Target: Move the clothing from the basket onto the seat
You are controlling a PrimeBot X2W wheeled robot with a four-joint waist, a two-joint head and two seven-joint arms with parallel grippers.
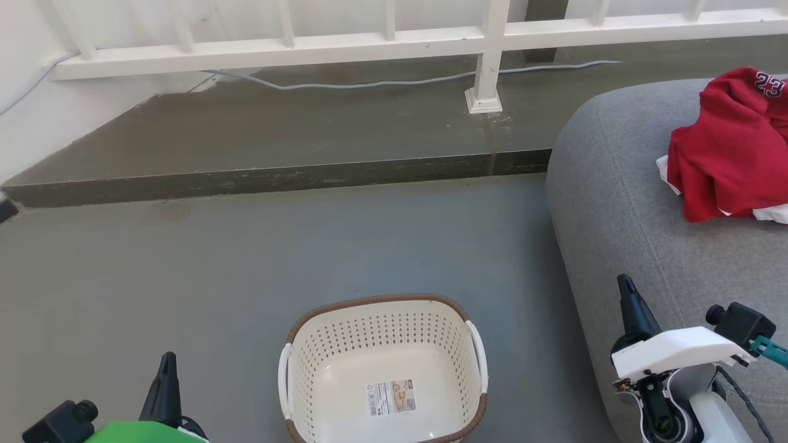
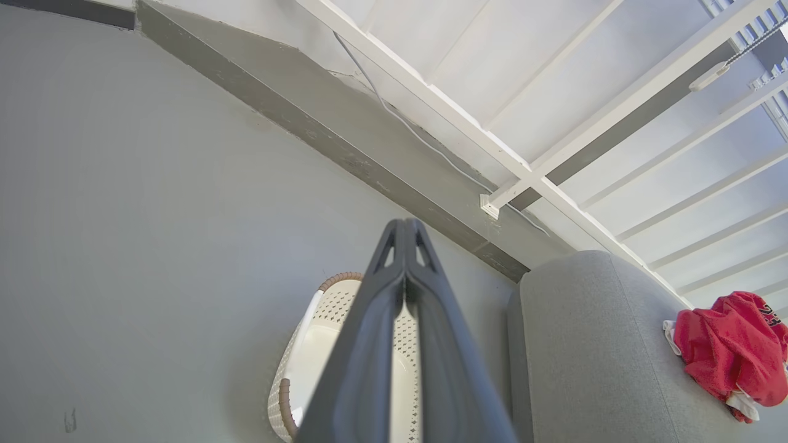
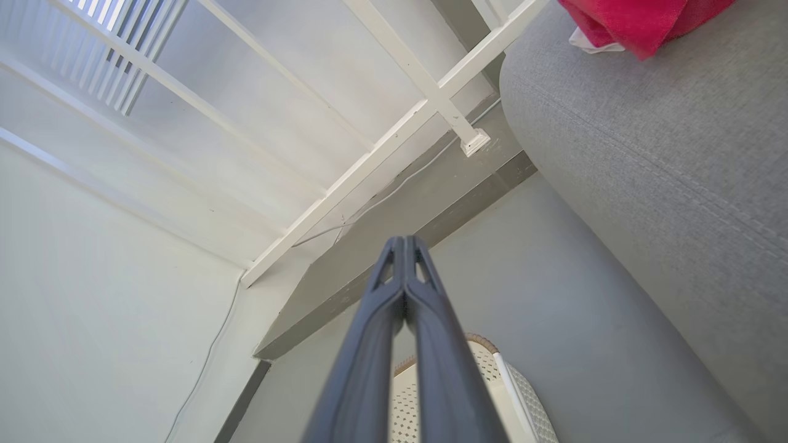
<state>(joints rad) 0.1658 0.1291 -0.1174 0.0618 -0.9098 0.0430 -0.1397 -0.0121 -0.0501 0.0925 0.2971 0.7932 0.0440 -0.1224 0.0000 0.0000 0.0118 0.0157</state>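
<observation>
My fingers (image 2: 363, 344) pressed together, left gripper (image 1: 167, 369) and right gripper (image 1: 628, 295) alike. Cream laundry basket (image 1: 381, 332) on floor (image 1: 184, 277) between them, barcode sticker (image 1: 391, 397) inside. Red "23" clothing (image 1: 729, 154) heaped on grey seat (image 1: 615, 203), farther right.

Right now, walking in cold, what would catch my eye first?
The red clothing jumps out, heaped on the big grey seat at the head view's right. Next, the cream basket stands on the floor at bottom centre, empty but for a sticker. The left gripper and the right gripper, both shut, point up at either side of it.
</observation>
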